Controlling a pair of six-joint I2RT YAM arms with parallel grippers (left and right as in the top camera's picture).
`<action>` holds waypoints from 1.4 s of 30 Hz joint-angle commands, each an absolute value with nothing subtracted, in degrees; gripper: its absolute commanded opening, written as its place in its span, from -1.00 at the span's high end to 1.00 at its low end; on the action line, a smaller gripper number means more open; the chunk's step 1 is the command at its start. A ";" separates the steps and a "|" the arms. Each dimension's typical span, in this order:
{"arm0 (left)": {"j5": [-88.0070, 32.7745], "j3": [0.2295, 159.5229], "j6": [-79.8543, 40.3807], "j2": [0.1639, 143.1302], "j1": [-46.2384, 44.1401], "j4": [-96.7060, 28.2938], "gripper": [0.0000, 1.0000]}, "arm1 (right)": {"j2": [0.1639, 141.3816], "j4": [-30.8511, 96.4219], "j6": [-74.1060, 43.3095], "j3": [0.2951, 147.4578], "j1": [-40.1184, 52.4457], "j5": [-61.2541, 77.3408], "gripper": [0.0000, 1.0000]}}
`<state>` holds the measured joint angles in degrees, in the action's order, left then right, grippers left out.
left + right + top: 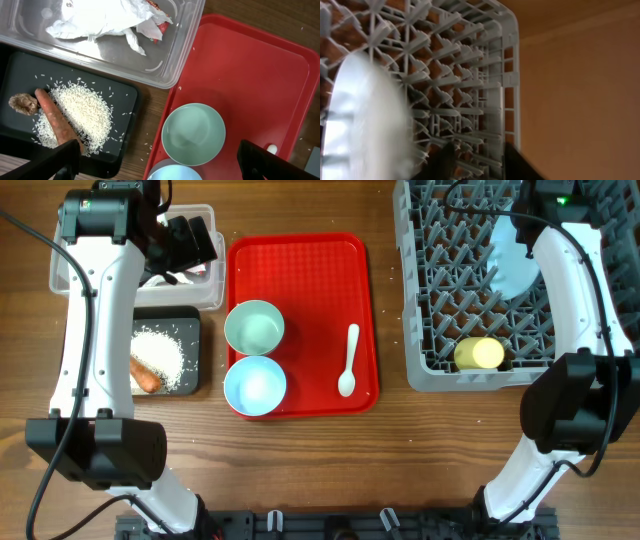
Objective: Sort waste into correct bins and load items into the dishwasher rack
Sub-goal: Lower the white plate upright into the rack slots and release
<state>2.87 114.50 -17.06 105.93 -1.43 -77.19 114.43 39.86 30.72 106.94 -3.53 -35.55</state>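
Observation:
The crumpled white napkin with its red-printed wrapper (107, 17) lies in the clear tub (205, 292). Rice (160, 352), the carrot piece (144, 373) and the brown scrap (22, 103) lie in the black tray (190, 320). A mint bowl (254, 327), a pale blue bowl (255, 385) and the white spoon (349, 360) sit on the red tray (300, 265). The plate (515, 268) stands on edge in the grey rack (425, 300), and the yellow cup (480, 354) lies at the rack's front. My left gripper (160, 165) is open and empty, above the tub's near edge. My right gripper (482, 162) is open over the rack, beside the plate (365, 120).
The red tray lies between the two bins and the rack. A few stray rice grains (150, 145) lie on the wood between the black tray and the red tray. The rack's upright pegs (450, 75) fill the space under my right gripper.

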 commanded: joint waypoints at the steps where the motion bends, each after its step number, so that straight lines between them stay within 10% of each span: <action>1: 2.17 115.09 -16.78 105.80 -1.43 -77.21 -1.00 | 115.31 40.38 25.71 106.26 -3.18 -32.93 -0.08; 14: 2.17 115.09 -16.78 105.80 -1.43 -77.21 -1.00 | 111.48 50.50 8.01 107.53 -3.18 -23.79 -0.99; 19: 2.17 115.09 -16.78 105.80 -1.43 -77.21 -1.00 | 103.53 53.23 7.09 108.07 -3.18 3.84 -0.96; 22: 2.17 115.09 -16.78 105.80 -1.43 -77.21 -1.00 | 102.87 53.95 7.03 107.98 -3.18 10.50 -0.61; 42: 2.17 115.09 -16.78 105.80 -1.43 -77.21 -1.00 | 107.53 65.19 4.36 105.36 -3.18 -11.62 -0.59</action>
<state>2.87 114.50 -17.06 105.93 -1.43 -77.19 106.21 65.17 5.82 106.08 -3.42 -9.98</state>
